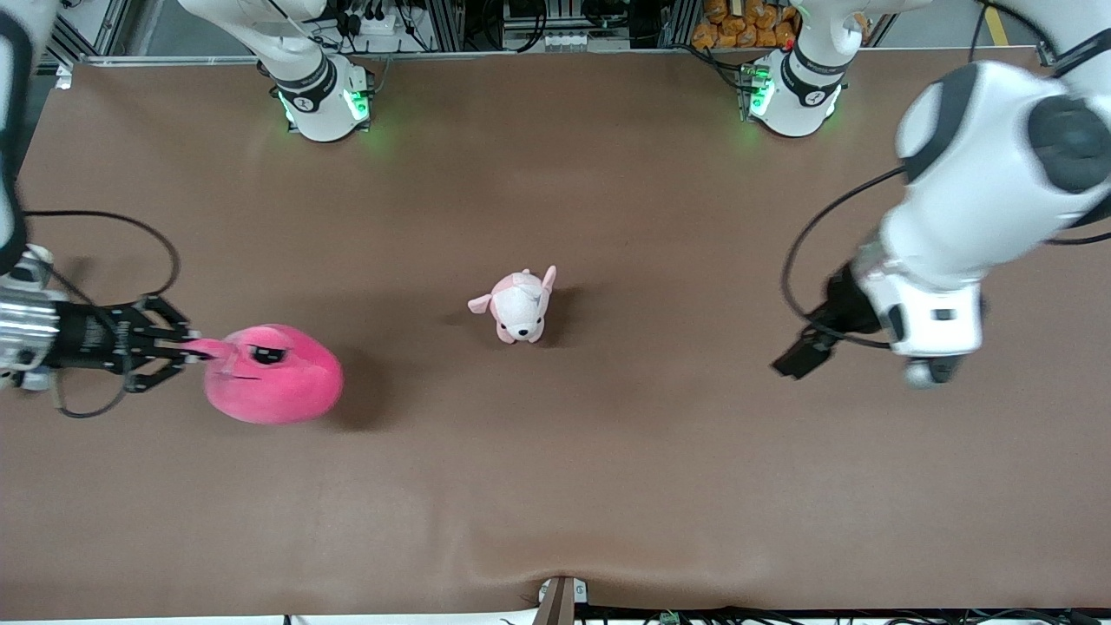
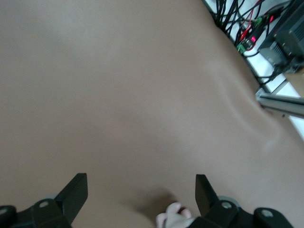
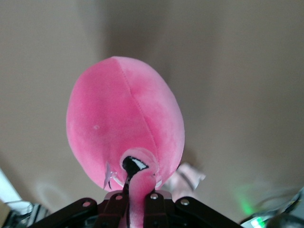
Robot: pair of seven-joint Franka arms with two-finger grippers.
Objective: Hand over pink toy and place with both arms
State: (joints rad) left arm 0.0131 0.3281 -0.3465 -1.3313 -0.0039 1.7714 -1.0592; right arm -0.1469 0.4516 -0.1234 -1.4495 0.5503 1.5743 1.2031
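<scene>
Hot-pink plush stalk sits pinched between the right gripper's (image 1: 187, 347) jaws, which are clamped together on it; right wrist view shows the stalk running straight down into the closed black tips. Outward from there, the pink toy (image 1: 273, 375) bulges away from the jaws, body pointing at about 3 o'clock in the front view. It looks lifted off the counter (image 1: 555, 486), with a dark shadow at its 3 o'clock side, though contact can't be ruled out. It is toward the right arm's end of the counter, at roughly 9 o'clock from centre.

Left gripper (image 1: 803, 354) hangs over bare counter toward the left arm's end, about 3 o'clock from centre, jaws spread wide with nothing between them; left wrist view shows both tips apart. Well apart from the toy.

Pale pink-and-white dog plush (image 1: 519, 305) stands mid-counter between the two grippers, untouched. A bit of it peeks into the left wrist view near the jaws.

Progress, as a judgement: handover to the right arm is done, well past halfway. Left to do: lower the toy onto the counter at the right arm's end, then release it. Grip on a thin soft stalk looks loose-ish; the toy could swing or slip in transit.
</scene>
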